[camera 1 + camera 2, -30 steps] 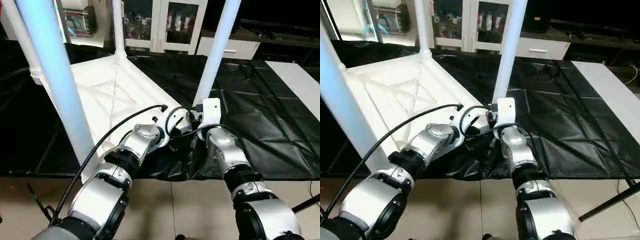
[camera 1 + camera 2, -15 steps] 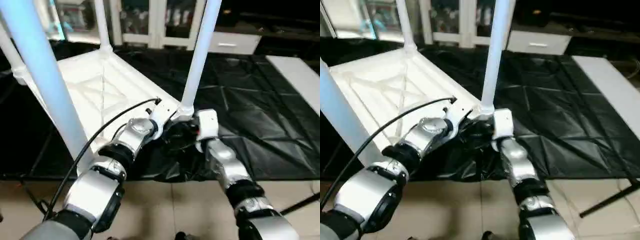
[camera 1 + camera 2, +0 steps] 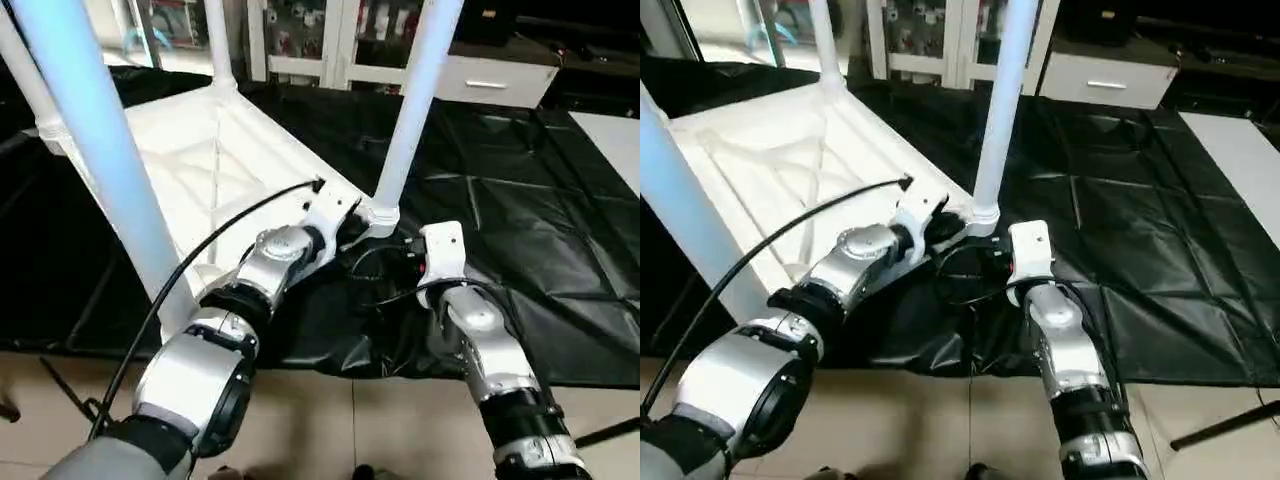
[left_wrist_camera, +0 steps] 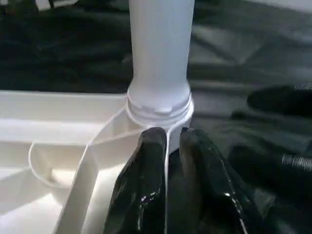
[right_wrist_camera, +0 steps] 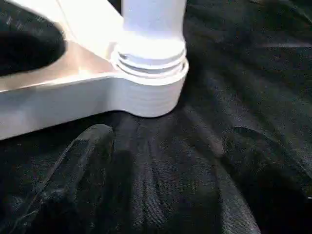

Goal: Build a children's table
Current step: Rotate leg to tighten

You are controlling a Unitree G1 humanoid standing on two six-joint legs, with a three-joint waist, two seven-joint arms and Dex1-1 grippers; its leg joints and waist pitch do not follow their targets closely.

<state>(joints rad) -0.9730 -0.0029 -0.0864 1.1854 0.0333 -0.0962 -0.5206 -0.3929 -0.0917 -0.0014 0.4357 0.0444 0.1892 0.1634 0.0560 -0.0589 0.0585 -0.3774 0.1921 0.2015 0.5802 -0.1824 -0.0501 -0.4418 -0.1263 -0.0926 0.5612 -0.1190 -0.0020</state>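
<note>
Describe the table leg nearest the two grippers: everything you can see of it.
The long tapered white plastic tube leg stands upright in the round corner socket of the upturned white ribbed table top. A few screw threads show above the socket's rim. The left gripper is shut on a thin rib of the top just below the socket; the right gripper hangs open before it, touching neither.

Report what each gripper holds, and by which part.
Left gripper: pinches a thin rib wall of the white plastic tabletop, beside the corner socket. Right gripper: open, holds nothing.
</note>
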